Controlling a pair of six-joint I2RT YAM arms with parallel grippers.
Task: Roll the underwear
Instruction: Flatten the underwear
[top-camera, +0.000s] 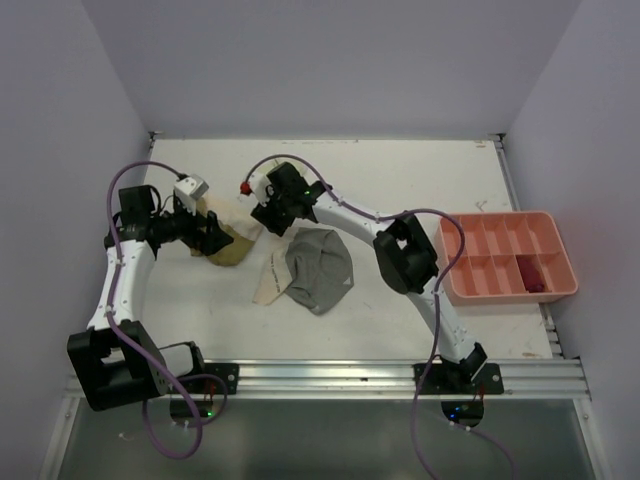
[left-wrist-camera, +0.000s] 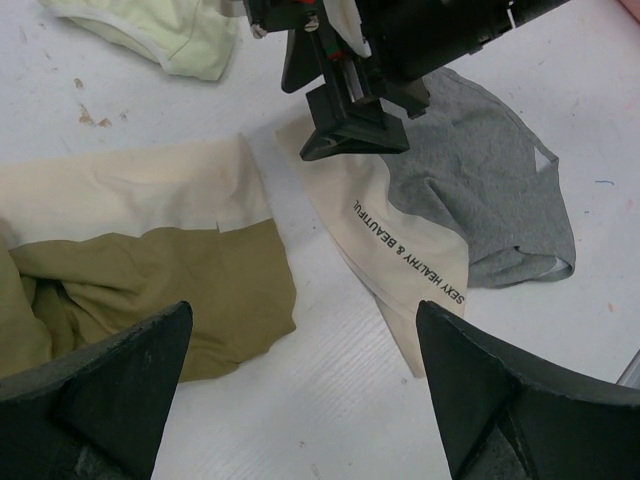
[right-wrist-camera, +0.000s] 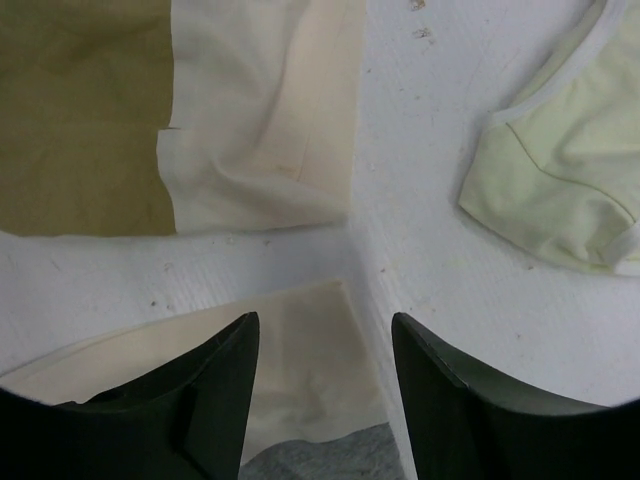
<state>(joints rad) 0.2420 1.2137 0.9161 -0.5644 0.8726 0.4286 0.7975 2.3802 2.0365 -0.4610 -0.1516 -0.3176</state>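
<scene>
Two right fingers (right-wrist-camera: 215, 400) astride cream waistband of the grey underwear (top-camera: 322, 268)

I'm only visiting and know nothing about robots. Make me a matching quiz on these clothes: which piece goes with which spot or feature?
Things:
1. grey underwear
2. dark red underwear
3. olive-tan underwear
4. cream waistband of the grey underwear

Places or features:
A. inside the pink tray
B. bears black lettering
C. by the left gripper
D. spread at the centre of the table

Pairs: 1-D, 2-A, 3-C, 4-B
</scene>
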